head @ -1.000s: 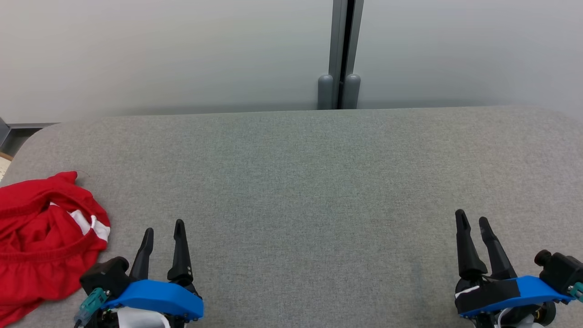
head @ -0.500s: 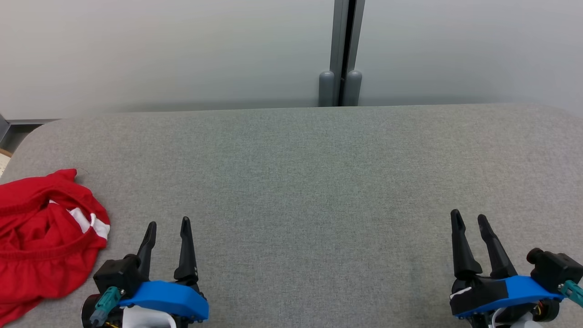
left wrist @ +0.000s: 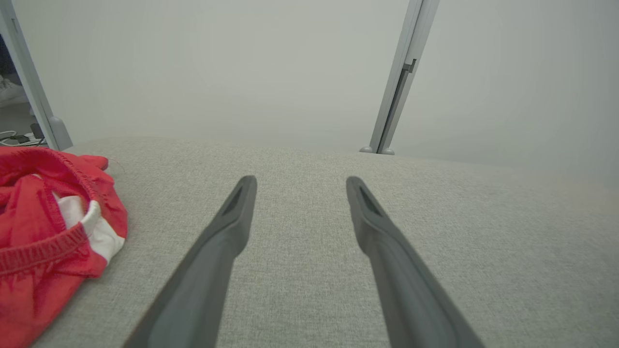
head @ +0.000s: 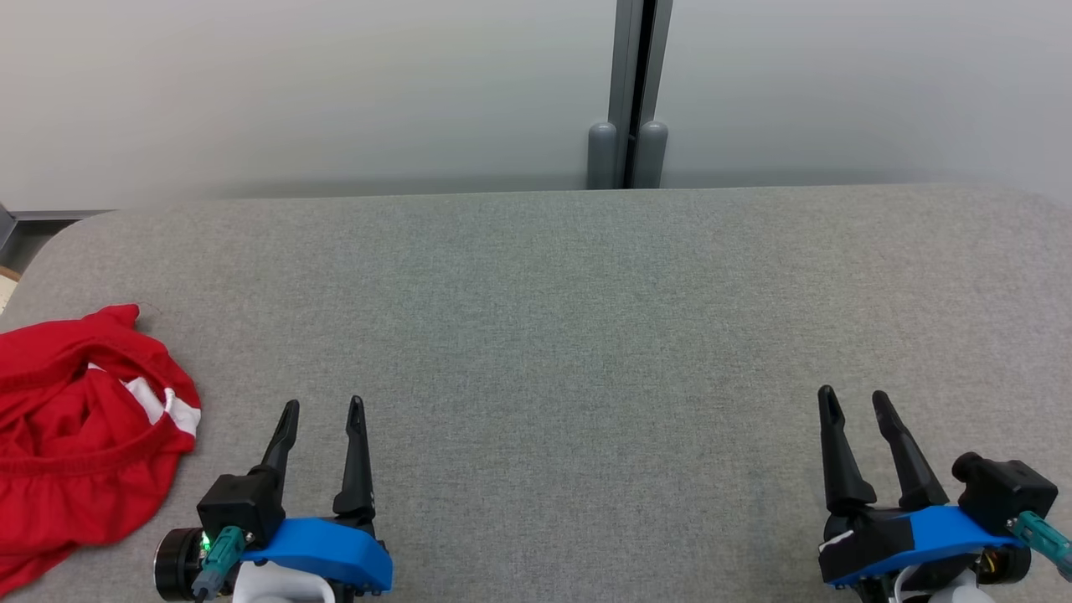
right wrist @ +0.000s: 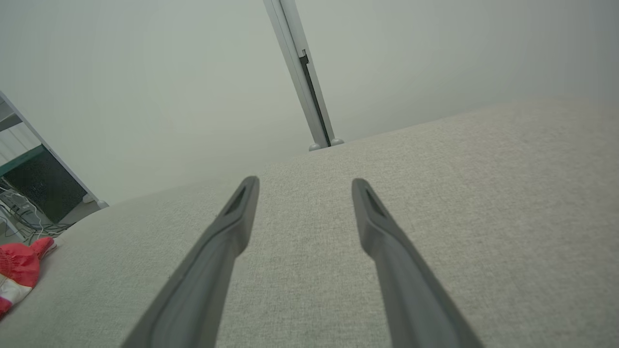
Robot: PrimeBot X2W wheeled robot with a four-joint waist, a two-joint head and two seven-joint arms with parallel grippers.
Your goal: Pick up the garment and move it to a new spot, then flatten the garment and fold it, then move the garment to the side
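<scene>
On the grey table [head: 569, 335], at its left edge toward the near-left corner, the red garment [head: 84, 435] with a white stripe lies crumpled, partly cut off by the head view's border. Near it on the right, along the near edge, the left gripper [head: 322, 406] has its fingers spread wide, empty and clear of the cloth. By the near-right corner, the right gripper [head: 852, 394] is likewise wide apart and holds nothing.
</scene>
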